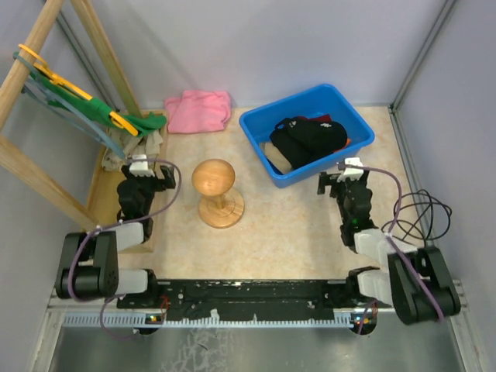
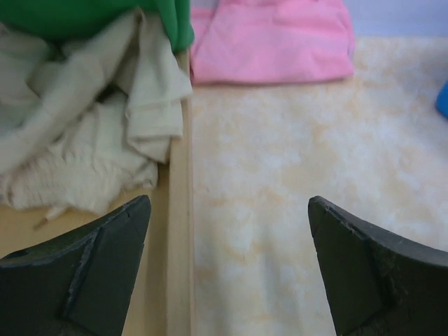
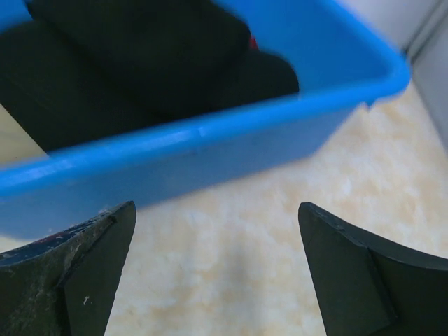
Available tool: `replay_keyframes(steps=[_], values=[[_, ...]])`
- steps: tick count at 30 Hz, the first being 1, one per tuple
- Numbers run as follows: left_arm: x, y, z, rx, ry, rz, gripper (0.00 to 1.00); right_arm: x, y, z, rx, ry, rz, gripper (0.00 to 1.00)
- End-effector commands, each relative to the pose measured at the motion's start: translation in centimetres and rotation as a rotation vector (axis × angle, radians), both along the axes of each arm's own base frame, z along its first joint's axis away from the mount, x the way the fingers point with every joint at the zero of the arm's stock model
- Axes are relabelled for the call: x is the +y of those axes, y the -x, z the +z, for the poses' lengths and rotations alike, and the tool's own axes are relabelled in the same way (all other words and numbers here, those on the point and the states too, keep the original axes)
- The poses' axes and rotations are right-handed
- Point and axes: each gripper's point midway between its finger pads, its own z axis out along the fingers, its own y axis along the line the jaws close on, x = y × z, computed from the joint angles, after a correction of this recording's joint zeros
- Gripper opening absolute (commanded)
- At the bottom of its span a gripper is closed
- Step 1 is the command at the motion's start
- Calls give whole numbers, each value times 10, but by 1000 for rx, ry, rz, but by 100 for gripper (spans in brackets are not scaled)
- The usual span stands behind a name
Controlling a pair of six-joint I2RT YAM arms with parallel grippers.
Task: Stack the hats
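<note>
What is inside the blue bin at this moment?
A black cap lies on top in the blue bin, a red sliver showing behind it and a tan patch beside it. Anything beneath the cap is covered.

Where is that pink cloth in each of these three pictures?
Top view: the pink cloth lies at the back, left of the blue tub.
Left wrist view: top centre.
Right wrist view: not in it.
Shared landmark: the pale mottled table shows in all three.
</note>
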Motion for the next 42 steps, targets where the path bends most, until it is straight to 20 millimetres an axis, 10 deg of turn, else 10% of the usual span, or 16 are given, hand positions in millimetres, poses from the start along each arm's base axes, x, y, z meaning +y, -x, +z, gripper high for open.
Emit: replay_keyframes(steps=[1, 7, 15, 23, 42], values=[[8, -4, 17, 119, 51, 81, 99, 11, -2, 60, -83, 42, 28, 99], [-10, 8, 44, 145, 172, 17, 99, 45, 14, 85, -58, 54, 153, 99], [-51, 5, 87, 222, 299, -171, 99, 153, 39, 99, 177, 49, 457, 94], [-61, 15, 105, 301, 315, -217, 99, 213, 6, 87, 337, 137, 483, 83], [-75, 38, 108, 319, 403, -262, 92, 238, -94, 32, 545, 121, 353, 41]])
